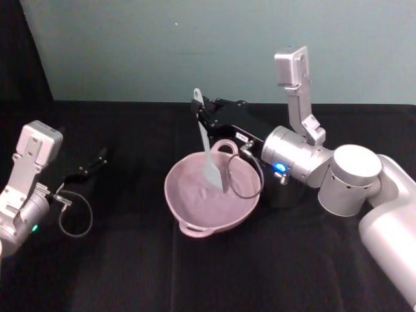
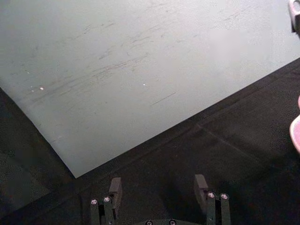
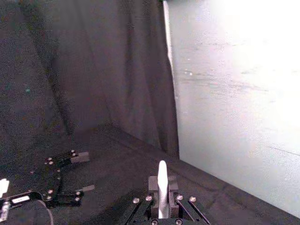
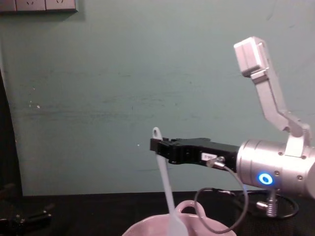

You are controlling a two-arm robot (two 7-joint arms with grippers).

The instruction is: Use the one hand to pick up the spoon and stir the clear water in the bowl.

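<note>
The spoon (image 1: 204, 136) (image 4: 165, 182) (image 3: 162, 171) is held near its holed end by the right gripper (image 1: 203, 110) (image 4: 156, 146) (image 3: 161, 185), whose jaws are clamped on the handle. A small white label (image 4: 207, 157) is carried on that gripper. Its writing cannot be read.

The spoon's long axis is set close to upright and tilted a little. The hole end is turned up and the flat blade is lowered inside the bowl (image 1: 170, 185) (image 4: 147, 228). Water cannot be made out in the bowl. A blue ring light (image 1: 280, 168) (image 4: 266, 178) is lit on the right wrist, just beside the bowl.

The left gripper (image 1: 88, 168) (image 2: 158, 187) is parked low at the left, well apart from the bowl, with its jaws apart.

Everything is set on a table (image 1: 130, 273) covered in black cloth. A pale green wall (image 1: 162, 45) is seen behind it, with a black curtain (image 3: 117, 70) at the left. Wall sockets (image 4: 39, 5) are seen high up in the chest view.
</note>
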